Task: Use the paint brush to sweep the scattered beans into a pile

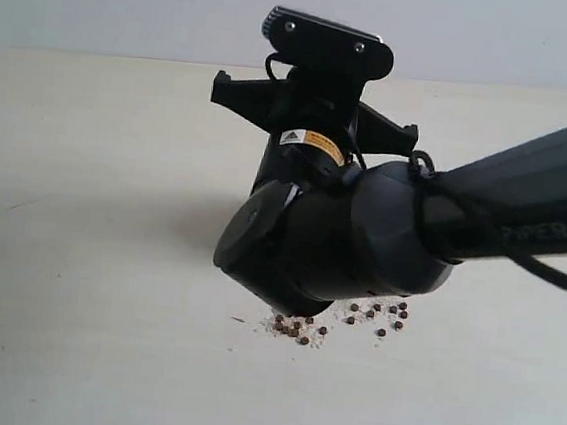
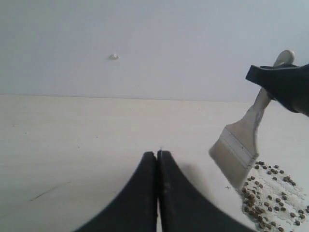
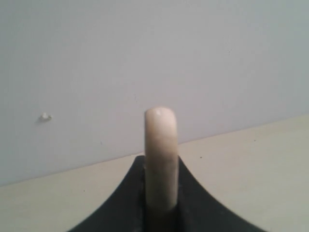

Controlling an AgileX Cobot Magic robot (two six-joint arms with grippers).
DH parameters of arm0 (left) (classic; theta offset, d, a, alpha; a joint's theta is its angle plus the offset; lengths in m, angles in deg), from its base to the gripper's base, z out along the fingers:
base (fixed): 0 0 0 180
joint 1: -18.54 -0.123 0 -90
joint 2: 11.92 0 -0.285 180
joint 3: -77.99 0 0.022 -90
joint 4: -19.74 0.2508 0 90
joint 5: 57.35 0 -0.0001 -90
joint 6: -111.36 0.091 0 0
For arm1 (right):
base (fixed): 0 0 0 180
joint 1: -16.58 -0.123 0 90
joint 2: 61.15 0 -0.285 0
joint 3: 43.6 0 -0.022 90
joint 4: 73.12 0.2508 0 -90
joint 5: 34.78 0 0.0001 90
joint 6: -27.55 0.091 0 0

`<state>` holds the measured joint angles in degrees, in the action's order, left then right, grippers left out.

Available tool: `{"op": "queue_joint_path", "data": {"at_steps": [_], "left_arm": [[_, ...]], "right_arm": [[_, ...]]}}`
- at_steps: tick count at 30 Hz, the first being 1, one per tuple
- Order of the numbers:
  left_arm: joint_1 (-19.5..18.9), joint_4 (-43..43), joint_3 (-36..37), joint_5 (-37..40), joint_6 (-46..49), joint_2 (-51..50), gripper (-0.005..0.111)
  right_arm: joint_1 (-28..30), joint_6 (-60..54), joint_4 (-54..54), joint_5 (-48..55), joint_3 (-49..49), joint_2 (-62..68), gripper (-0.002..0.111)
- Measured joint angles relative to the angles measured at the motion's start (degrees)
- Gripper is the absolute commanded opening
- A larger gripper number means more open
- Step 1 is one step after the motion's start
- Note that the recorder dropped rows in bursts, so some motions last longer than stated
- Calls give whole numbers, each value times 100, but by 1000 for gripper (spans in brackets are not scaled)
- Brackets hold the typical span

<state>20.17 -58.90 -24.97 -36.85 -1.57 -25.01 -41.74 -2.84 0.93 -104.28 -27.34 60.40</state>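
The right end effector (image 3: 161, 166) pinches the paint brush (image 2: 240, 145) by its handle, bristles down just beside the beans (image 2: 273, 195) scattered at the tabletop (image 2: 72, 140) centre. The left end effector (image 2: 157, 157) is pressed together, holding nothing.

A glossy black robot arm (image 1: 392, 233) carries a yellow-and-white warning label (image 1: 315, 143), a trailing black cable (image 1: 549, 274) and two bright screws (image 1: 290, 25).
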Motion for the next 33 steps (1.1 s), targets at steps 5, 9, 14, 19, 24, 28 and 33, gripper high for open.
{"op": "queue_joint_path", "data": {"at_steps": [5, 9, 14, 19, 24, 28, 33], "left_arm": [[0, -9, 0, 0, 0, 0, 0], [0, -9, 0, 0, 0, 0, 0], [0, -9, 0, 0, 0, 0, 0], [0, -9, 0, 0, 0, 0, 0], [0, -9, 0, 0, 0, 0, 0], [0, -9, 0, 0, 0, 0, 0], [0, -9, 0, 0, 0, 0, 0]], "right_arm": [[-80, 0, -37, 0, 187, -357, 0], [-233, 214, -237, -11, 730, -598, 0], [-245, 1357, -739, -11, 1605, -818, 0], [-245, 2292, -1067, 0, 2113, -855, 0], [-245, 2734, -1135, 10, 2312, -855, 0], [-245, 2850, -1178, 10, 2318, -855, 0], [-283, 3039, -1202, 10, 2318, -855, 0]]}}
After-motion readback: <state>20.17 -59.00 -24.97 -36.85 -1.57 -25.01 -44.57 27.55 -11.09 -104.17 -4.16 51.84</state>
